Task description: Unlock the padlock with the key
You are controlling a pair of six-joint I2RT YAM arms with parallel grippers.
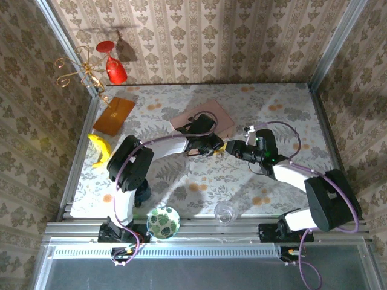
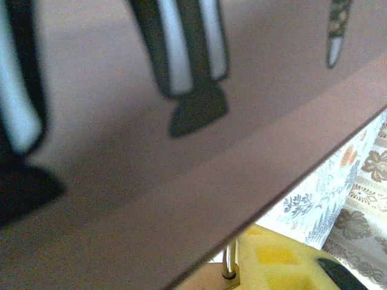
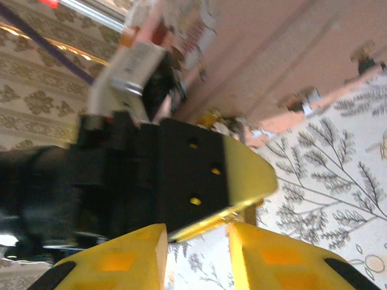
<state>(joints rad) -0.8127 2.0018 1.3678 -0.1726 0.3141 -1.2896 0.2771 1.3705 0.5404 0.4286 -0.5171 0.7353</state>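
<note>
The padlock (image 2: 228, 267) is seen as a small metal shackle with a brass-coloured bit at the edge of the pink box (image 1: 221, 116), which lies mid-tabletop (image 1: 260, 103). The left end effector (image 1: 213, 144) is held at that edge; how far it is parted cannot be told. The right end effector (image 3: 196, 257) is set just right of it, its fingers narrowly parted, with tabletop seen through the gap. A patterned bowl (image 1: 163, 222) and a clear glass (image 1: 224, 212) stand at the near edge, their contents not discernible.
</note>
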